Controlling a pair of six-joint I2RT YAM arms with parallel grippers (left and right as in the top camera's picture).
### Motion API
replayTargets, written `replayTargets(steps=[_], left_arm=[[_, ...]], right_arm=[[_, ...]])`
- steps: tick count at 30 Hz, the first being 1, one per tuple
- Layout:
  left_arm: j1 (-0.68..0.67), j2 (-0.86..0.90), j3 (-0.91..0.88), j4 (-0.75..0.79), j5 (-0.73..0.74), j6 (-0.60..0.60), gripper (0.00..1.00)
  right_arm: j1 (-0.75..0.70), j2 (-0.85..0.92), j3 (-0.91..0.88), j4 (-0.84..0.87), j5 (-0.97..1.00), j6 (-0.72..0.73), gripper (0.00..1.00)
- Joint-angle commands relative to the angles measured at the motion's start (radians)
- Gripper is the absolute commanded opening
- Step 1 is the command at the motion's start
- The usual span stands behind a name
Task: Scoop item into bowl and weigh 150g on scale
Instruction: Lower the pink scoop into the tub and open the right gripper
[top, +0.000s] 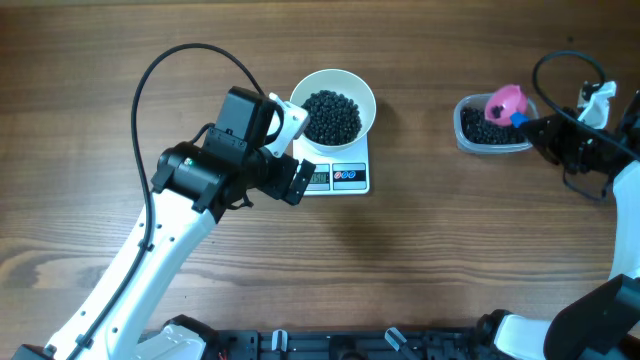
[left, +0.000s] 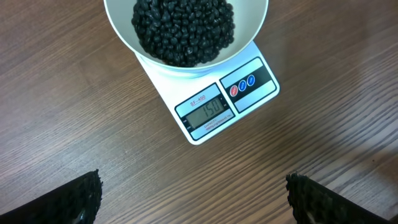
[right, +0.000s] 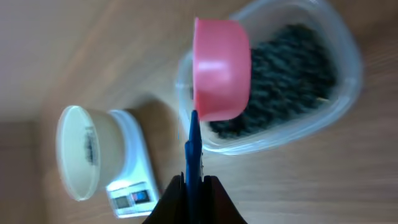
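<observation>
The bowl (top: 366, 98) of black beans (top: 331, 115) sits on the scale (top: 345, 180), whose display shows 150. Its button edge faces the robot. Its length, mostly hidden under the bowl, seems to run front to back. The left gripper (left: 196, 202) hangs just beside it, jaws released, and one nudge could upset the reading. The right gripper (right: 193, 186) has its jaws clenched on the pink scoop (right: 221, 68) over the clear tub (right: 349, 81); another scoopful would overshoot.

Overhead looks straight down; both wrist views share the scale (top: 340, 178).
</observation>
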Motion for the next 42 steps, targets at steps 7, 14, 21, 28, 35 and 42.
replayTargets(steps=[7,14,21,28,35,42], left_arm=[[-0.003,0.002,-0.008,0.003,0.016,-0.010,1.00],[-0.003,0.002,-0.008,0.003,0.015,-0.010,1.00],[-0.003,0.002,-0.008,0.003,0.015,-0.010,1.00],[-0.003,0.002,-0.008,0.003,0.015,-0.010,1.00],[-0.003,0.002,-0.008,0.003,0.015,-0.010,1.00],[-0.003,0.002,-0.008,0.003,0.015,-0.010,1.00]], right_arm=[[0.006,-0.016,-0.088,0.058,0.130,-0.011,0.05],[0.010,-0.016,-0.167,0.164,0.137,0.087,0.34],[0.010,-0.016,-0.167,0.161,0.282,0.086,1.00],[0.010,-0.035,-0.167,0.133,0.343,0.086,1.00],[0.010,-0.239,-0.167,0.134,0.343,-0.022,1.00],[0.010,-0.469,-0.167,0.138,0.275,-0.275,1.00]])
